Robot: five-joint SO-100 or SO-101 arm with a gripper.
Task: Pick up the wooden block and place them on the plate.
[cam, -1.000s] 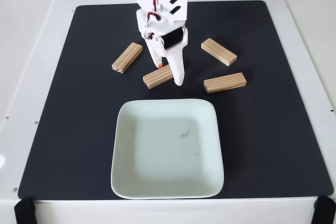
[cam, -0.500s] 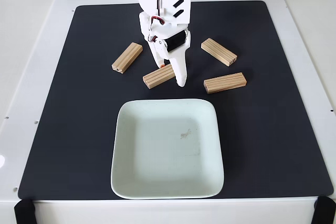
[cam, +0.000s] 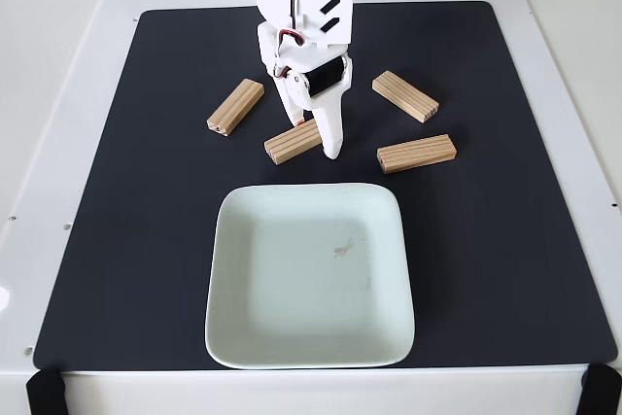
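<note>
In the fixed view the white arm reaches down from the top edge over a black mat [cam: 505, 240] that lies on the white tabletop [cam: 49, 143]; its claw [cam: 313, 139] stands at the right end of the middle wooden block [cam: 290, 143], one finger on the far side and the longer white finger on the near side, closing around that end; the block lies flat on the mat, angled, just above the plate's upper rim; a second block [cam: 236, 106] lies to the left, tilted; a third [cam: 405, 96] lies to the right, and a fourth [cam: 417, 153] sits below it, both apart from the claw; the mint-green plate [cam: 243, 328] rests at the mat's lower centre, bearing a small brownish mark near its middle.
</note>
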